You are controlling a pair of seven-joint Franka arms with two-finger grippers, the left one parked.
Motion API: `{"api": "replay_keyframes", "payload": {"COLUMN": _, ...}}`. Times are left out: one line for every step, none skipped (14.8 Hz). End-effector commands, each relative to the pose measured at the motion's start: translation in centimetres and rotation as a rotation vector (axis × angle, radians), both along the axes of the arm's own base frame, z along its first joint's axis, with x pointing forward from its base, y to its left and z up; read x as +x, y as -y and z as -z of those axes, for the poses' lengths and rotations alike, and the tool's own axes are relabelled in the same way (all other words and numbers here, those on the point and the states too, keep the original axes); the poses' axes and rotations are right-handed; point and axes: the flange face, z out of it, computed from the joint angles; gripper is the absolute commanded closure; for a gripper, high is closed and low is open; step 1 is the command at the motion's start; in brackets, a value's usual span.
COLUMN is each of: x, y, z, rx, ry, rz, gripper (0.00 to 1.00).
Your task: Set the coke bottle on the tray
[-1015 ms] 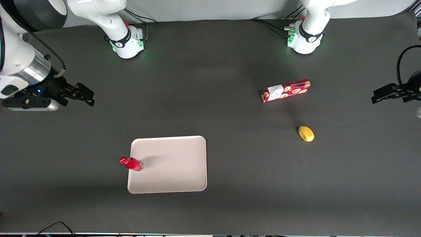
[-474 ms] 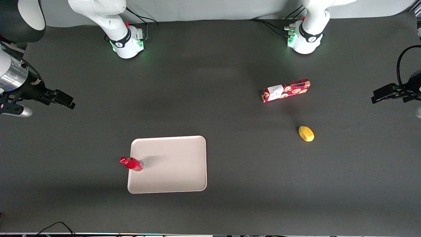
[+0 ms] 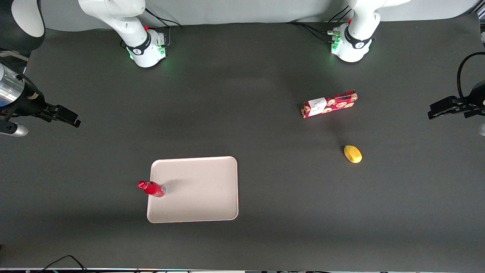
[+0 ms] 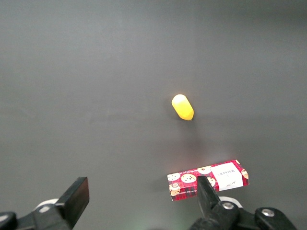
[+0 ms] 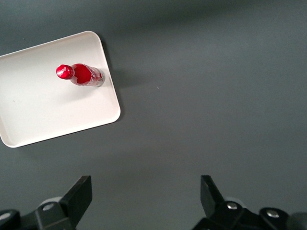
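Note:
The coke bottle (image 3: 152, 188), small and red with a red cap, stands upright on the pale tray (image 3: 201, 189), close to the rim at the working arm's end. In the right wrist view the coke bottle (image 5: 81, 74) casts a short shadow on the tray (image 5: 43, 110). My gripper (image 3: 74, 118) hangs open and empty over bare table, well away from the tray toward the working arm's end and farther from the front camera. From the wrist camera the gripper (image 5: 146, 189) has only dark mat between its fingers.
A flat red cookie box (image 3: 329, 104) and a yellow lemon-like object (image 3: 352, 154) lie toward the parked arm's end. Both also show in the left wrist view, the box (image 4: 208, 179) and the yellow object (image 4: 183, 107). The two arm bases (image 3: 146, 47) stand along the table's back.
My gripper has drawn away from the tray toward the working arm's end of the table, staying open. The bottle and tray have not moved.

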Motion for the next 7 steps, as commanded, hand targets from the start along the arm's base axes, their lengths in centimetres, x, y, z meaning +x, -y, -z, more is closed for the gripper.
{"api": "replay_keyframes", "payload": {"x": 0.09, "y": 0.12, "z": -0.55, "rx": -0.002, "ry": 0.004, "rz": 0.006, "gripper": 0.00}}
{"api": "replay_keyframes", "payload": {"x": 0.14, "y": 0.20, "z": -0.49, "rx": -0.002, "ry": 0.004, "rz": 0.008, "gripper": 0.00}}
{"api": "replay_keyframes", "payload": {"x": 0.27, "y": 0.44, "z": -0.49, "rx": -0.001, "ry": 0.007, "rz": 0.014, "gripper": 0.00}}
{"api": "replay_keyframes", "payload": {"x": 0.54, "y": 0.52, "z": -0.65, "rx": -0.002, "ry": 0.012, "rz": 0.015, "gripper": 0.00}}
{"api": "replay_keyframes", "payload": {"x": 0.68, "y": 0.61, "z": -0.68, "rx": -0.002, "ry": 0.012, "rz": 0.015, "gripper": 0.00}}
{"api": "replay_keyframes", "payload": {"x": 0.72, "y": 0.61, "z": -0.60, "rx": -0.002, "ry": 0.010, "rz": 0.015, "gripper": 0.00}}
{"api": "replay_keyframes", "payload": {"x": 0.74, "y": 0.69, "z": -0.68, "rx": -0.002, "ry": 0.013, "rz": 0.017, "gripper": 0.00}}
